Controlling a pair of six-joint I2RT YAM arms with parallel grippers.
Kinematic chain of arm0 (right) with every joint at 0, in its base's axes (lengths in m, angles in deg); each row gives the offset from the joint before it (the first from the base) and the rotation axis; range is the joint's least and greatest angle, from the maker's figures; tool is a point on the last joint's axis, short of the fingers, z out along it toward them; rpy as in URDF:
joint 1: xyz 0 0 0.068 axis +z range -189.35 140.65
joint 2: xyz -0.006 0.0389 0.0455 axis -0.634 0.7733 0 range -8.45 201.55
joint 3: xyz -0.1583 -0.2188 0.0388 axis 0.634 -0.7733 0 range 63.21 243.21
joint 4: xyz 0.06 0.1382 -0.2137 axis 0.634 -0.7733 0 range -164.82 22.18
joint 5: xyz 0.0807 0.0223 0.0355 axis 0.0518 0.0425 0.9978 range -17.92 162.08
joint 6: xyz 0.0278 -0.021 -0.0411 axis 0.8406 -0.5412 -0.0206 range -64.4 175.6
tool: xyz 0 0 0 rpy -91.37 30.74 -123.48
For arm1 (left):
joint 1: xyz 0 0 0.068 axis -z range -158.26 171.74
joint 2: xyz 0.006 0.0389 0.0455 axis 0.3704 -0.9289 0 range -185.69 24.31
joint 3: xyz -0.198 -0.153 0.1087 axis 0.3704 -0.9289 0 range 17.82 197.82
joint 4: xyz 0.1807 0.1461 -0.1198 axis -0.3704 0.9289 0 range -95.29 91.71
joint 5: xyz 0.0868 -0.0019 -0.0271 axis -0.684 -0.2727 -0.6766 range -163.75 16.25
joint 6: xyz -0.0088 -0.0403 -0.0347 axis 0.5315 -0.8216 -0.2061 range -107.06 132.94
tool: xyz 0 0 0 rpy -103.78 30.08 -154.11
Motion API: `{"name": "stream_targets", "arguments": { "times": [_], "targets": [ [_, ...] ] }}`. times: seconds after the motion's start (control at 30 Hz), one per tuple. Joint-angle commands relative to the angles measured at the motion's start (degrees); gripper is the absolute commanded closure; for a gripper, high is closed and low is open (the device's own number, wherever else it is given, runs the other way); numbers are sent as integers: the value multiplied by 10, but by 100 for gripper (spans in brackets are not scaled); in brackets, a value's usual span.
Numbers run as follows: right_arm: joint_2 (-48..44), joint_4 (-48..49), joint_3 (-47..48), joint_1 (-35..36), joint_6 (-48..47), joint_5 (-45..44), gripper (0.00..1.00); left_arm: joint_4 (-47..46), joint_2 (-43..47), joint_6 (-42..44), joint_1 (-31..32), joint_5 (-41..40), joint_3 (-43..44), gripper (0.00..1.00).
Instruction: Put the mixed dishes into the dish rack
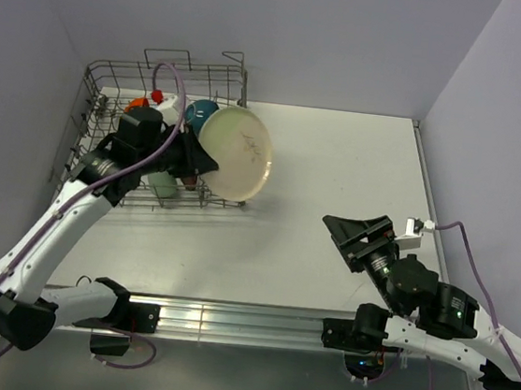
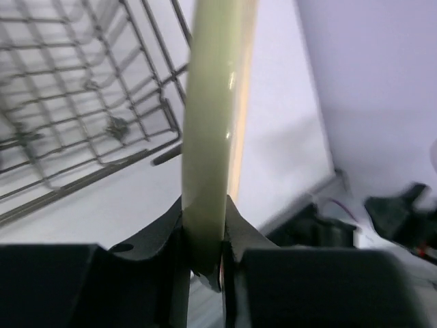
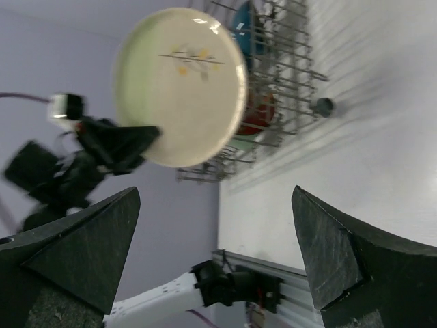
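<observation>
My left gripper (image 1: 204,162) is shut on the rim of the large cream plate (image 1: 237,152) with the twig motif and holds it on edge above the right end of the grey wire dish rack (image 1: 104,78). In the left wrist view the plate (image 2: 215,116) stands edge-on between the fingers (image 2: 240,229). The teal bowl (image 1: 198,111), the orange bowl (image 1: 137,102), the pale green cup (image 1: 162,185) and the red bowl (image 3: 261,113) sit in the rack. The small blue bowl is hidden. My right gripper (image 1: 350,232) is open and empty over the table's right side, facing the plate (image 3: 181,85).
The rack (image 3: 283,68) stands against the left wall at the table's far left corner. The right wall runs along the table's right edge. The aluminium rail (image 1: 237,322) with both arm bases lines the near edge.
</observation>
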Motion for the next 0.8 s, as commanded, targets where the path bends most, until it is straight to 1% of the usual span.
{"name": "stream_targets", "arguments": {
  "times": [0.0,0.03,0.07,0.1,0.13,0.17,0.2,0.27,0.4,0.43,0.47,0.5,0.6,0.63,0.7,0.73,0.77],
  "targets": [
    [37,-49,23,0,0,-31,0,117,49,55,-38,-407,70,100],
    [43,-50,23,0,-4,-31,0,133,56,64,-48,-448,71,100],
    [45,-50,21,1,-3,-32,0,139,79,73,-74,-491,67,100],
    [43,-48,16,0,-5,-37,0,127,96,86,-88,-487,49,100],
    [42,-46,13,1,-6,-38,0,103,117,122,-103,-459,37,100],
    [40,-43,10,0,-10,-41,0,79,154,132,-127,-371,25,100],
    [39,-41,7,0,-12,-48,0,54,163,133,-128,-340,21,100],
    [38,-39,8,0,-15,-58,0,51,165,120,-129,-286,26,100],
    [61,-14,16,1,-52,-57,0,6,162,87,-131,-233,36,100],
    [68,-10,21,0,-61,-53,0,3,162,87,-131,-231,40,100],
    [76,-4,25,0,-70,-48,0,4,156,85,-131,-236,48,100],
    [95,-2,34,0,-79,-42,0,11,150,85,-131,-264,71,100],
    [139,-2,51,1,-107,-17,0,48,128,85,-131,-322,99,100],
    [149,0,54,0,-111,-10,0,61,124,87,-131,-366,102,100],
    [173,15,56,1,-122,8,0,78,119,89,-131,-418,109,100],
    [181,36,55,0,-132,14,0,88,112,87,-131,-471,112,100],
    [188,51,53,1,-142,24,0,103,112,84,-132,-499,114,100]
  ]
}}
